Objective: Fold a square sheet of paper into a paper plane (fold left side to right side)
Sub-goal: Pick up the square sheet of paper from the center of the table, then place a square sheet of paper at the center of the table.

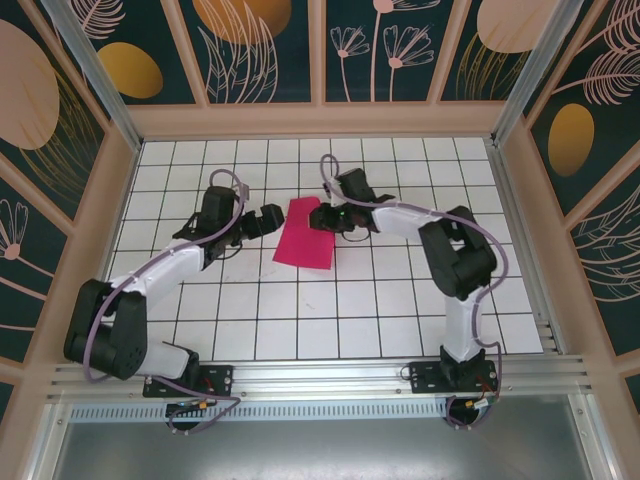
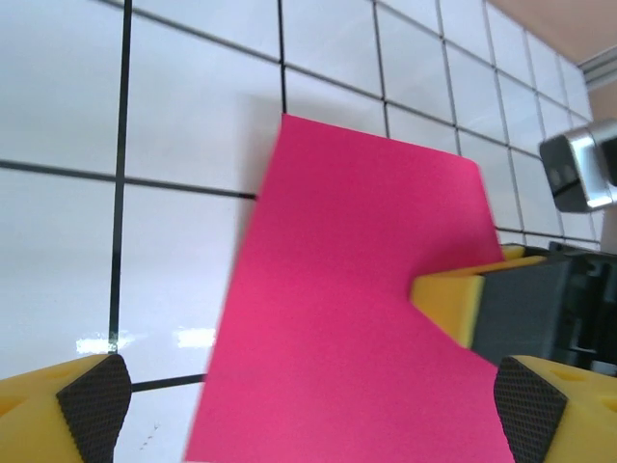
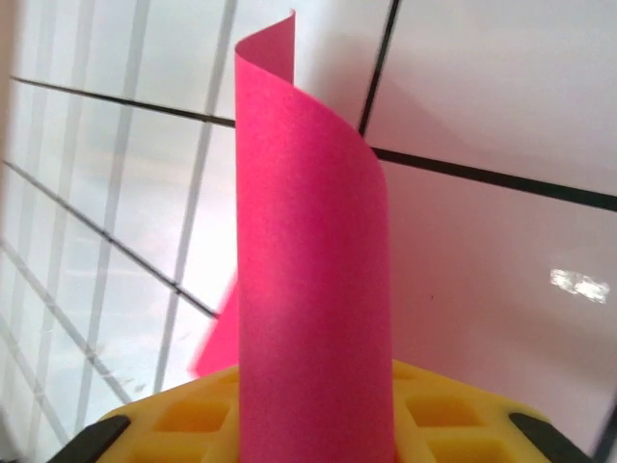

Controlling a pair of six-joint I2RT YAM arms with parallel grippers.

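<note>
Paper of vivid magenta sits between the two arms: the square sheet of paper (image 1: 305,233) lies mostly flat on the white gridded table (image 1: 400,300), directly ahead of the left gripper (image 1: 270,220) and reaching in under the right gripper (image 1: 323,215). The right gripper pinches the sheet's edge nearest it between its yellow fingers (image 3: 174,420). From that wrist's view the paper rises out of the jaws and curls over in a soft, uncreased arc. This hold looks meant to lift one side so it can be carried across to the opposite side. The left gripper is spread wide, its dark pads (image 2: 92,395) held well above the table on either side of the sheet's near edge and holding nothing. It is probably poised to pin the flat part while the other side is swept over. No crease shows yet, so the fold seems barely begun.
</note>
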